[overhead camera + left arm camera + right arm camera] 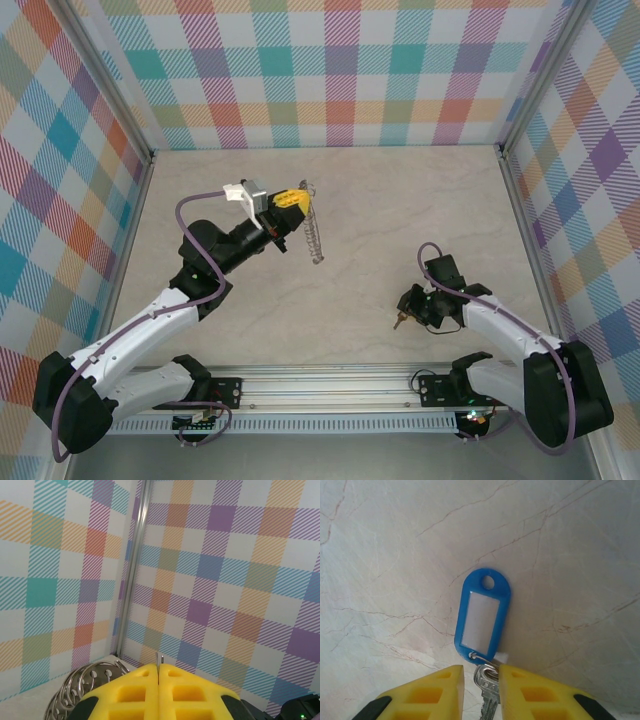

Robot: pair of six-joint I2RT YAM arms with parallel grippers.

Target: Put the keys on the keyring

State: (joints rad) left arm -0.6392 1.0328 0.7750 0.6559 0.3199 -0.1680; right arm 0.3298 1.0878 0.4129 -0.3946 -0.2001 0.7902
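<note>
- Over on the right, the right gripper (481, 676) is down low over the pale marbled tabletop (380, 555), its yellow fingers (437, 690) standing apart.
- The tiny silver metal key (487, 682) sits right in that gap, its head close to one finger and a sliver of space showing at the other.
- Its small blue oval plastic tag with a white label (482, 614) reaches out just past the fingertips, flat against the table, joined to the key by a thin wire loop.
- From the overhead camera that same gripper (408, 308) sits near the front rail, with the key (398, 320) poking out beside it.
- On the other side, the left gripper (293, 200) is raised well apart from the key, with the large thin grey metal hoop (316, 238) hanging edge-on from it.
- In the wrist camera, the left gripper (158, 672) has its pads pressed together on a thin wire of the hoop (82, 687), whose small loops fringe the rim.
- Count: one key, one tag, one hoop.
</note>
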